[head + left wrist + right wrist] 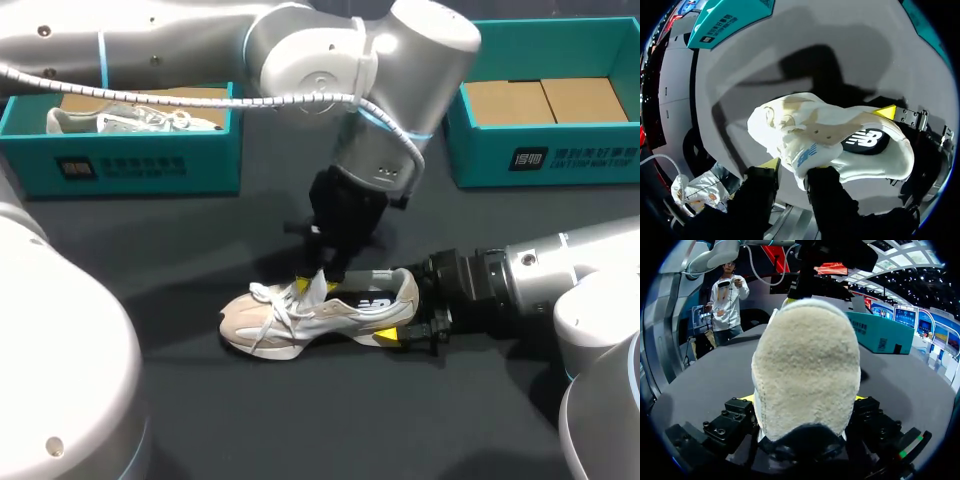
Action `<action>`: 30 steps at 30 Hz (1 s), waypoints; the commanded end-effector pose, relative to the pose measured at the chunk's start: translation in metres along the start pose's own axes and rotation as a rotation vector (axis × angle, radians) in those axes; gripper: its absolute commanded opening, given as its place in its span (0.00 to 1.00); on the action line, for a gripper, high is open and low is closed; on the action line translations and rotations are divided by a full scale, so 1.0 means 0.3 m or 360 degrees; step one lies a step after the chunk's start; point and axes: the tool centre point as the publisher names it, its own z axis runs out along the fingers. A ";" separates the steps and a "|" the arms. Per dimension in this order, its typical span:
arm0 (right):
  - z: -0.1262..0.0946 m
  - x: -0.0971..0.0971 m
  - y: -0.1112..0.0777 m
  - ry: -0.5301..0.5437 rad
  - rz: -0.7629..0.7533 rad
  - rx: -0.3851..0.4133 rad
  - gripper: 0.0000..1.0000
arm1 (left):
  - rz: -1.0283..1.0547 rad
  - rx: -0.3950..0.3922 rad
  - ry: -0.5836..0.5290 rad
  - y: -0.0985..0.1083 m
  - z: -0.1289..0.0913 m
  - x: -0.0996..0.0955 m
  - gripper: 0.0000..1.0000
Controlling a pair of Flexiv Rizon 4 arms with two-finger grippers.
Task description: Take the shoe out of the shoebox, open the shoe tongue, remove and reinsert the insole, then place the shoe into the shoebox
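Note:
A cream and beige sneaker (300, 318) lies on its sole in the middle of the dark table, toe pointing left. My left gripper (318, 284) comes down at a slant to its tongue. In the left wrist view the white tongue (799, 156) stands between that gripper's (792, 169) two dark fingers. The black insole (866, 141) shows inside the shoe opening. My right gripper (402, 318) reaches in from the right and clasps the heel from both sides. In the right wrist view the fuzzy heel (807, 380) fills the space between that gripper's (803, 400) fingers.
A teal shoebox (140, 165) stands at the back left with a second sneaker (130, 120) inside. Another teal shoebox (545, 150) stands at the back right, showing only its brown cardboard floor. Bare table lies in front of the shoe.

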 end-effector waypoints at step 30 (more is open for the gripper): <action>0.000 0.002 0.002 -0.0001 0.0000 0.0009 0.00 | 0.0081 0.0048 0.0324 -0.012 -0.020 -0.175 0.00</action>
